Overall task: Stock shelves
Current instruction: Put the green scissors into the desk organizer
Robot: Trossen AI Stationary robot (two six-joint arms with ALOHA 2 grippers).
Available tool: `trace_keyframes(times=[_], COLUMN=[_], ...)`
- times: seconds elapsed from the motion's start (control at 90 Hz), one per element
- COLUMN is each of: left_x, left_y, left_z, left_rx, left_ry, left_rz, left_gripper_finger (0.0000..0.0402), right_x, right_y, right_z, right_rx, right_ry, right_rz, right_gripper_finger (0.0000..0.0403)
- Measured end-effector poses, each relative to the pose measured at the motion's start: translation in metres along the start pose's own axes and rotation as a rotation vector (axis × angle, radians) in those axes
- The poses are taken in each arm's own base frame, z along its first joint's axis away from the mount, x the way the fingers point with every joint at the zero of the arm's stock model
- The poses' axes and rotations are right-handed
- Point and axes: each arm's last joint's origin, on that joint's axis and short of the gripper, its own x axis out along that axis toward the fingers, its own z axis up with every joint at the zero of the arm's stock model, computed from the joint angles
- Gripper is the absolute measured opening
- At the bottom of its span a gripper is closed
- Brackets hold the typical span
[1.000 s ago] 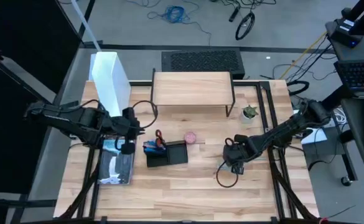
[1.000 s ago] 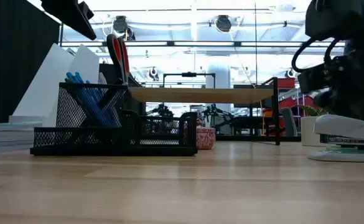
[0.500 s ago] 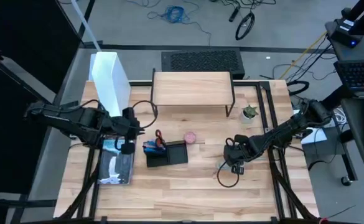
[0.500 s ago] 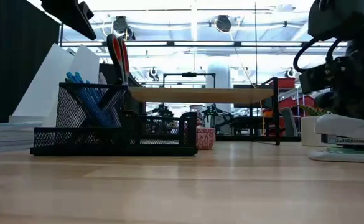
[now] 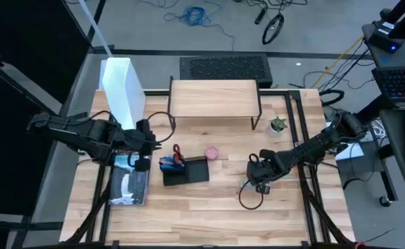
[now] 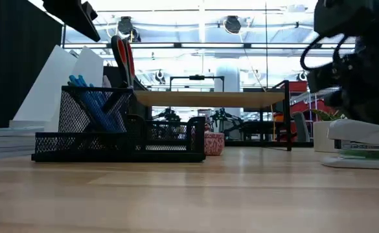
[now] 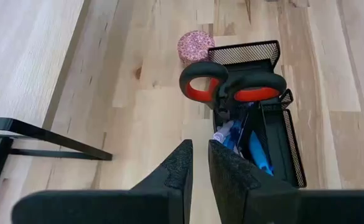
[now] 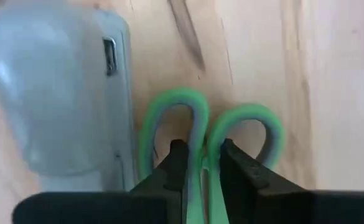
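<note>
Currently the right gripper (image 5: 259, 173) is low over the table's right half, its fingers (image 8: 177, 163) nearly pressed together around the inner sides of the green scissors' (image 8: 208, 142) handle loops. A grey stapler (image 8: 63, 93) lies just beside the scissors. The left gripper (image 5: 144, 146) hovers left of the black mesh organizer (image 7: 256, 124); its fingers (image 7: 180, 167) are almost closed on nothing. The organizer holds red-handled scissors (image 7: 234, 87) and blue pens (image 6: 89, 103). A pink pot (image 5: 212, 152) sits just beside its far right corner. The riser (image 5: 214, 98) stands at the table's far middle, top bare. A white file box (image 5: 122, 90) stands to its left, a small plant (image 5: 277, 124) to its right.
</note>
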Motion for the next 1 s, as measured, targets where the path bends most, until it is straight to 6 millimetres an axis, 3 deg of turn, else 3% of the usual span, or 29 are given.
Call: trace_keyframes(times=[0.211, 0.622, 0.844, 1.0], left_x=[0.0, 0.0, 0.0, 0.0], left_y=[0.0, 0.0, 0.0, -0.001], left_z=[0.0, 0.0, 0.0, 0.0], left_rx=[0.0, 0.003, 0.004, 0.003], left_ry=[-0.001, 0.0, 0.0, 0.002], left_rz=[0.0, 0.0, -0.001, -0.018], left_gripper_finger=[0.0038, 0.0038, 0.0038, 0.0038], right_x=[-0.01, -0.013, -0.019, -0.037], right_y=[0.0, -0.009, -0.015, -0.023], right_z=[0.011, 0.025, 0.035, 0.044], right_rx=[-0.009, 0.008, 0.044, 0.092], right_ry=[-0.032, -0.078, -0.183, -0.348], right_rz=[0.01, 0.0, 0.027, 0.046], right_gripper_finger=[0.0001, 0.0001, 0.0, 0.0])
